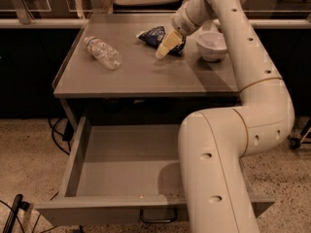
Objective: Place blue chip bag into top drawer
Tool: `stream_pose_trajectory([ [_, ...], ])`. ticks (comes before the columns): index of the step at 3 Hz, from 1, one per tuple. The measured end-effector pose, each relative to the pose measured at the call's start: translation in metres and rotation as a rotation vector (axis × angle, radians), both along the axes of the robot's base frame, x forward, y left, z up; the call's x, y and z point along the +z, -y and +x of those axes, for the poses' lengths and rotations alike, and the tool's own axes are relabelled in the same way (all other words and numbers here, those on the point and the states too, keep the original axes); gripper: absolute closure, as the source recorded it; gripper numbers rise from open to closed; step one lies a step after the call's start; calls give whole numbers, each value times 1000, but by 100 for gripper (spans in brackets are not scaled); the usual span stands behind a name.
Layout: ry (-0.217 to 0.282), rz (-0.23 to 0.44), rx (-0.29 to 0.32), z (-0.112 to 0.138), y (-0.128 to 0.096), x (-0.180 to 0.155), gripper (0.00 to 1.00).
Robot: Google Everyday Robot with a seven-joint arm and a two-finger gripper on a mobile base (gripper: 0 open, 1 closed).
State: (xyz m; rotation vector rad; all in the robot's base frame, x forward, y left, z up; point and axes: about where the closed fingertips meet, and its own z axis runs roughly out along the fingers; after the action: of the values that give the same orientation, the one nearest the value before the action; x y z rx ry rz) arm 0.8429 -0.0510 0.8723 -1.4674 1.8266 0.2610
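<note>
The blue chip bag point(151, 34) lies wrinkled on the grey table point(141, 76), toward the back, left of a white bowl. My gripper point(162, 52) points down at the bag's right front edge and covers part of it. The bag rests on the table. The top drawer point(116, 154) is pulled out wide open below the table, and nothing shows inside it. Its dark loop handle point(158, 219) is on the front panel. My arm arches from the lower right up over the table and hides the drawer's right part.
A clear plastic water bottle point(103, 52) lies on its side at the table's left. A white bowl point(212, 45) stands right of the bag, close to my wrist. Cables point(58, 135) lie on the speckled floor to the left.
</note>
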Motion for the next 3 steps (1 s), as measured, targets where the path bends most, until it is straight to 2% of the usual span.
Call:
stream_pose_trajectory([
  [1, -70, -42, -19, -8, 4, -14, 0],
  [2, -119, -65, -40, -13, 9, -25, 0],
  [3, -118, -64, -40, -13, 9, -25, 0],
])
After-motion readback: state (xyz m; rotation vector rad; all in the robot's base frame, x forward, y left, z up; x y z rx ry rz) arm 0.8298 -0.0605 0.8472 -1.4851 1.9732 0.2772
